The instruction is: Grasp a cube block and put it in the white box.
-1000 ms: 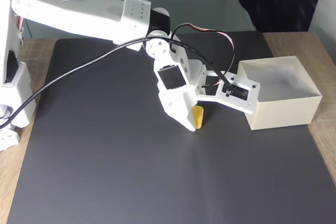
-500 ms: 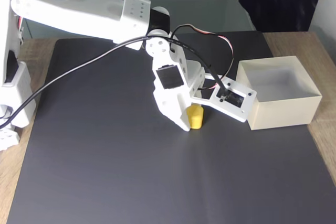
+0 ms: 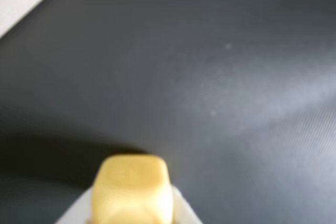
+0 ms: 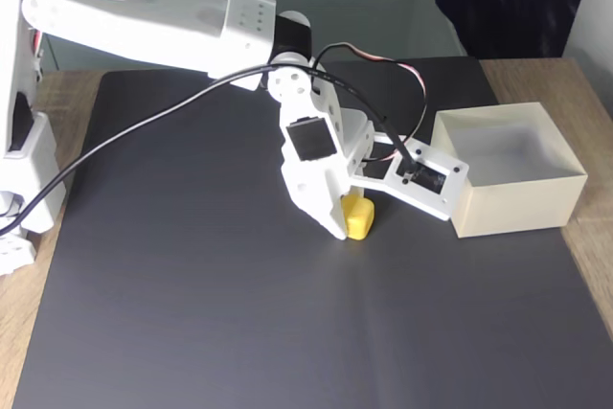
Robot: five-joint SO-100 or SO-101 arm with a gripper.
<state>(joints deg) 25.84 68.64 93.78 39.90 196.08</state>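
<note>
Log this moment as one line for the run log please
gripper: at cube block, closure unclear | cube block: on black mat, outside white box | phase: grasping

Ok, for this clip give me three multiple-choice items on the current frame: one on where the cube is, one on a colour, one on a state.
1. Where is the cube block?
A. inside the white box
B. on the dark mat, at the gripper
C. on the bare wood

2. What colour is the mat?
A. dark grey
B. green
C. red

3. What state is the white box in?
A. tipped over
B. lidded
C. upright, open, nothing seen inside

Key: 1 B, the cube sits at the gripper left of the box in the fixed view; 2 A, the mat is dark grey; 3 C, its pale interior shows.
</note>
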